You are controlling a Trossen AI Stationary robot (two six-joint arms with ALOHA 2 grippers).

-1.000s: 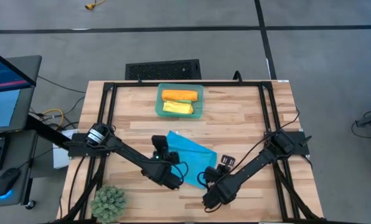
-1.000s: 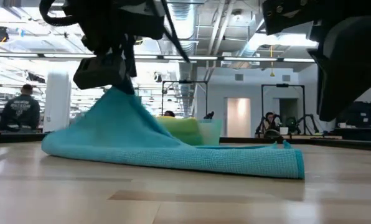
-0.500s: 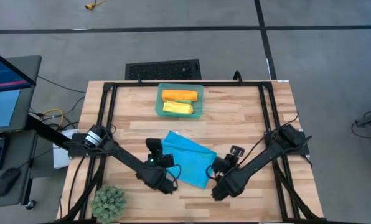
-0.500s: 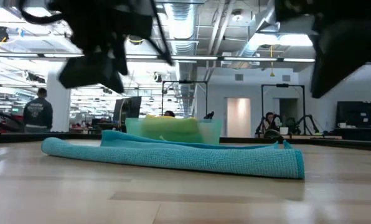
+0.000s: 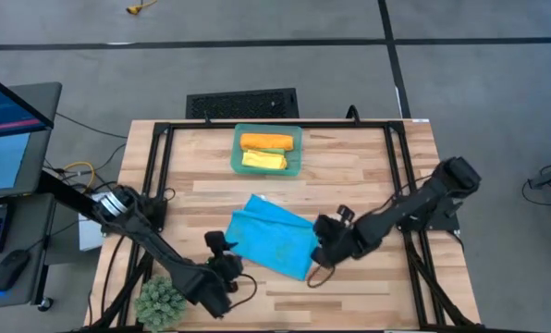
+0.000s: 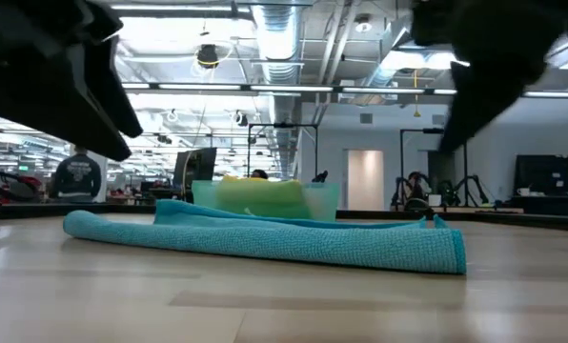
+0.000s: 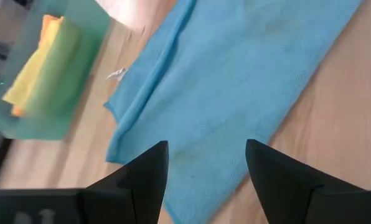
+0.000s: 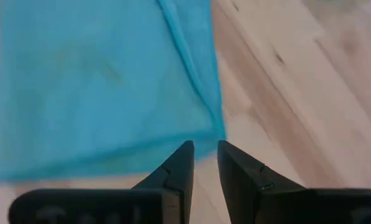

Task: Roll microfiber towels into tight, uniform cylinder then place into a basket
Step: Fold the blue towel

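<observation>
Lower left of the high view, my left gripper hangs half open, empty, just left of the flat, folded, unrolled blue towel. Upper centre, the basket holds orange and yellow rolls. Right of the towel's edge, my right gripper is narrowly parted, holding nothing.

No legible text anywhere, seemingly.
</observation>
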